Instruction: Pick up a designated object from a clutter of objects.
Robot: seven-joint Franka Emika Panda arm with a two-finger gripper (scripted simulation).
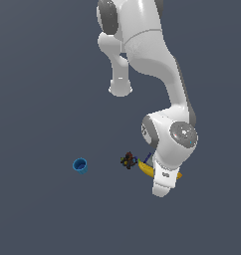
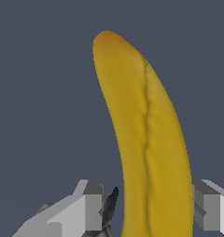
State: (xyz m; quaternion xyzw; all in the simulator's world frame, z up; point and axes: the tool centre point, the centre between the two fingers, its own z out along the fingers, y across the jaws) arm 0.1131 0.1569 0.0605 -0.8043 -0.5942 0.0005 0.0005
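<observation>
The gripper (image 2: 144, 208) stands with its two grey, blocky fingers (image 2: 88, 206) apart, one on each side of the banana (image 2: 148, 139); one finger is clear of the peel, while contact by the other cannot be told. The banana is long, curved and smooth yellow, with a seam along it and a darker orange tip, lying between the jaws. Just beside the hand sits a dark multicoloured lump (image 1: 127, 160); a small blue cup (image 1: 80, 165) stands well apart. The white arm (image 1: 157, 64) hides most of the banana in the exterior view
</observation>
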